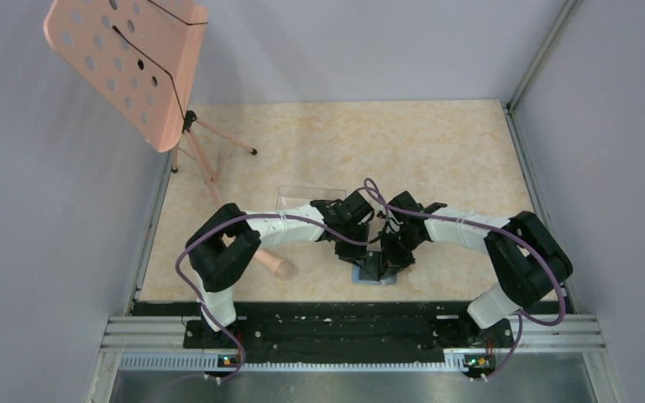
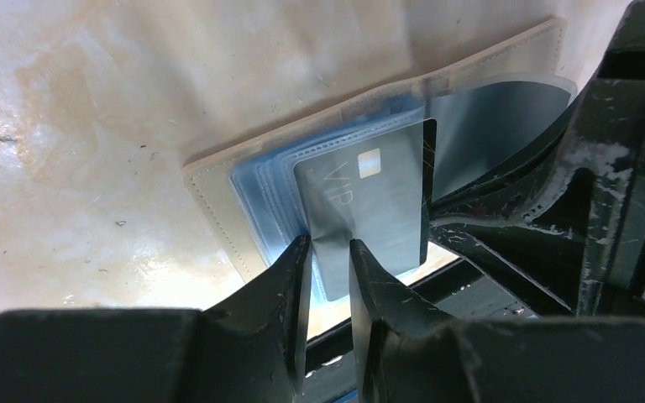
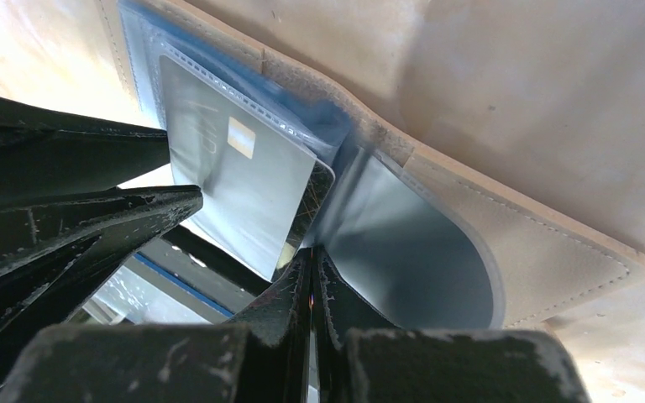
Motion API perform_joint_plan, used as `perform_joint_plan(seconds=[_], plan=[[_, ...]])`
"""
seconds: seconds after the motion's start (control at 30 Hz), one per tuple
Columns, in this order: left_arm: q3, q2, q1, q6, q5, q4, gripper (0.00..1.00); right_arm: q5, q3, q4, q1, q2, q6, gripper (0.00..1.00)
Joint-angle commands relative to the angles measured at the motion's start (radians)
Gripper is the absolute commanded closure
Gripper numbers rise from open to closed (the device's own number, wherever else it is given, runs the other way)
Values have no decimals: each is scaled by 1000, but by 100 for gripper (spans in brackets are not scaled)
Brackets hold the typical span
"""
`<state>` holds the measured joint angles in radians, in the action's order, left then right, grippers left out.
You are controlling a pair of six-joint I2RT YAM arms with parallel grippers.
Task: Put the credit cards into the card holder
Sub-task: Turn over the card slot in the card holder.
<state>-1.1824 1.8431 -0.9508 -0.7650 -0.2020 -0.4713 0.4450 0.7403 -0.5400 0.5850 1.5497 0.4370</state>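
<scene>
On the marbled bench (image 1: 437, 151), the card holder (image 2: 214, 197) lies open, with a credit card (image 2: 369, 210) partly inserted. Your left hand (image 2: 327, 252), narrowly open, straddles the card's 6 o'clock edge, with the sleeve (image 2: 260, 197) ahead at 11. Your right hand (image 3: 312, 269) is shut beside the card.

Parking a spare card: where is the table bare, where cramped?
Bare: the far strip between the clear box and the back wall, and the right side between the right arm and the right wall. Cramped: the near middle, where the left claw and right claw crowd the card holder.

Beige marbled table (image 1: 437, 143), on it card holder (image 2: 218, 193), clear box (image 1: 298, 197), tripod stand (image 1: 210, 155), wooden peg (image 1: 273, 263)
</scene>
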Motion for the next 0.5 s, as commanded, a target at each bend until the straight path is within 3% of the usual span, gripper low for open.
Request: perform_joint_plan(seconds=[0.0,0.47], plan=[[0,-72,-14,-1,-72,117,73,-22,10,16,5,28,-26,100],[44,-99,-20,-25,-165,221,66,-13,22,16,4,26,-20,100]])
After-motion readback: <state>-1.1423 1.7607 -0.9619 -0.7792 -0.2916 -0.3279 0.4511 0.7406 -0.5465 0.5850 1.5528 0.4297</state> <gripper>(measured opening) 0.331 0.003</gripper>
